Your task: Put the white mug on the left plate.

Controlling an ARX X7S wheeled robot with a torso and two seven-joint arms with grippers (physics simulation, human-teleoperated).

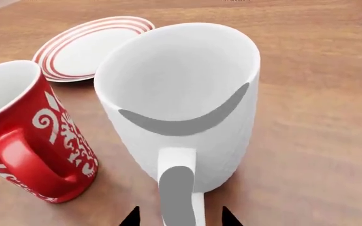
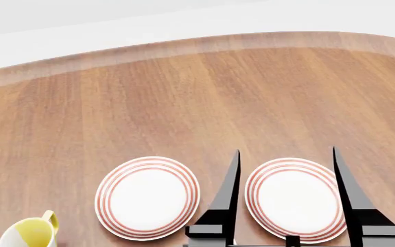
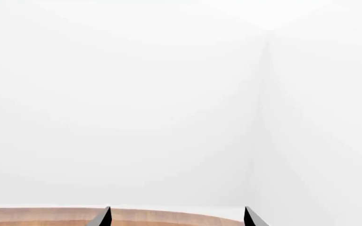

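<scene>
Two end effectors are showing. Left end effector [image 1: 179,217]: only its two dark fingertips [image 1: 130,218] are poking into the left wrist view, spread apart with the handle of the white mug [image 1: 179,101] sitting between them; cannot tell whether they are touching it. Mug is standing upright on the counter [image 1: 319,141], directly in front of the left end effector, handle facing it. A red patterned mug [image 1: 33,132] is standing just beside it, apart. A red-ringed plate [image 1: 90,47] is lying beyond both mugs; cannot tell from that view which plate it is.

Head view: white mug is not showing. The left plate [image 2: 148,198] and the other plate [image 2: 295,199] are lying side by side near the counter's near edge, both bare. A yellow-lined mug [image 2: 29,232] is sitting at the near left. Right end effector [image 2: 286,195] is hanging over the right plate, fingers wide, gripping nothing.
</scene>
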